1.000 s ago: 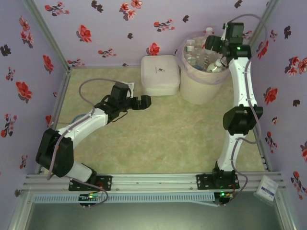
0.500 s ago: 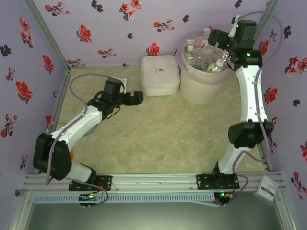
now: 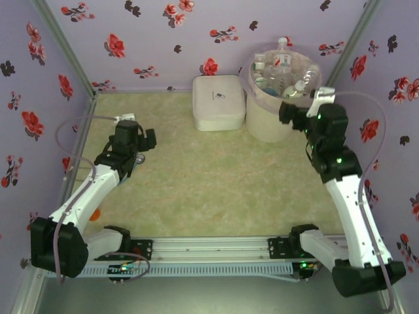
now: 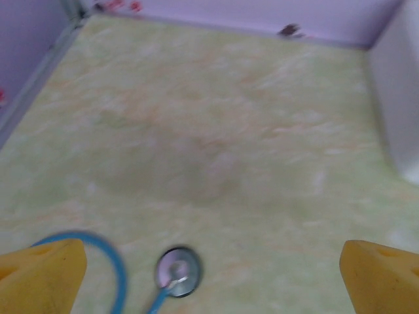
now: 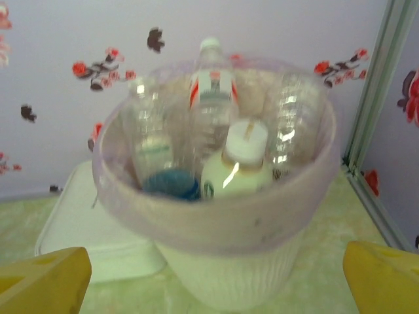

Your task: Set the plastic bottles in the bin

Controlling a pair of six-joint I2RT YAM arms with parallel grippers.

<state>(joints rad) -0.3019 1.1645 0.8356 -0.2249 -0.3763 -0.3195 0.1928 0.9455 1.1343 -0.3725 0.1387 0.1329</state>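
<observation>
Both arms have pulled back over the last second. The right arm (image 3: 344, 170), which reached out over the bin, is now folded toward the near edge with its wrist just in front of the bin. The left arm (image 3: 85, 196) has swung from the middle of the table (image 3: 222, 183) to the left side.

The bin (image 3: 278, 104) stands at the far right corner of the table, beside the white box (image 3: 218, 101), and the two sit close together. The plastic bottles (image 3: 283, 62) are all in the bin, heaped above its rim. In the right wrist view a red-labelled bottle (image 5: 211, 91) stands tallest at the back and a white-capped bottle (image 5: 239, 167) leans in front of it.

The right gripper (image 5: 213, 278) faces the bin with its jaws spread wide and nothing between them. The left gripper (image 4: 209, 271) is likewise spread and empty, hanging well above bare table. A stethoscope (image 4: 177, 271) lies just ahead of it, with its blue tube curling to the left.

Judging by the top view, the task looks all but finished, since no bottle lies loose on the table. One doubt is a small orange speck (image 3: 95, 214) beside the left arm's lower link. It is too small and too hidden to tell whether it belongs to a bottle.
</observation>
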